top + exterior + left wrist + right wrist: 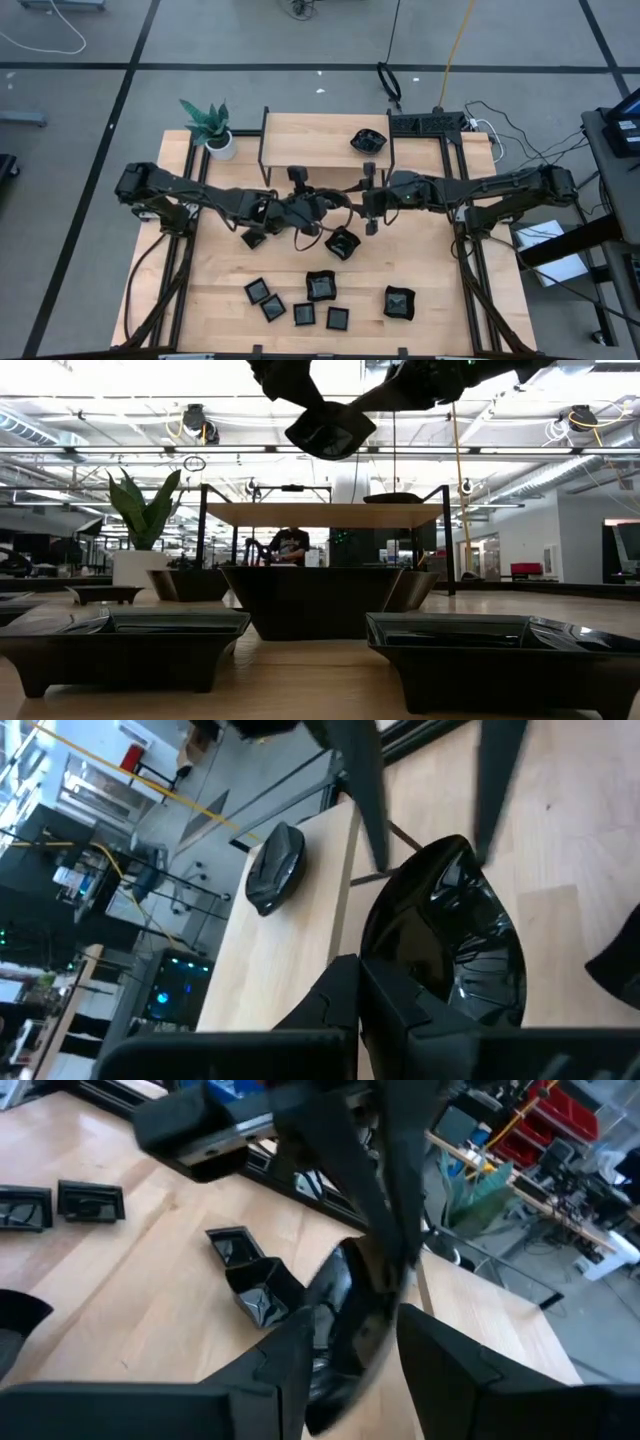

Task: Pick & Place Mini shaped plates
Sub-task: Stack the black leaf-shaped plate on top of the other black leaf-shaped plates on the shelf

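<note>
Your left gripper and right gripper meet mid-table, arms stretched inward. Only the left pinches one black plate, held above the table w/ five plates near you.

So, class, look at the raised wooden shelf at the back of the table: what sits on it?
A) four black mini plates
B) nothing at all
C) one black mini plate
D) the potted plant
C: the high view shows a single black mini plate near the right end of the raised shelf, while the potted plant stands on the table beside it.
</note>
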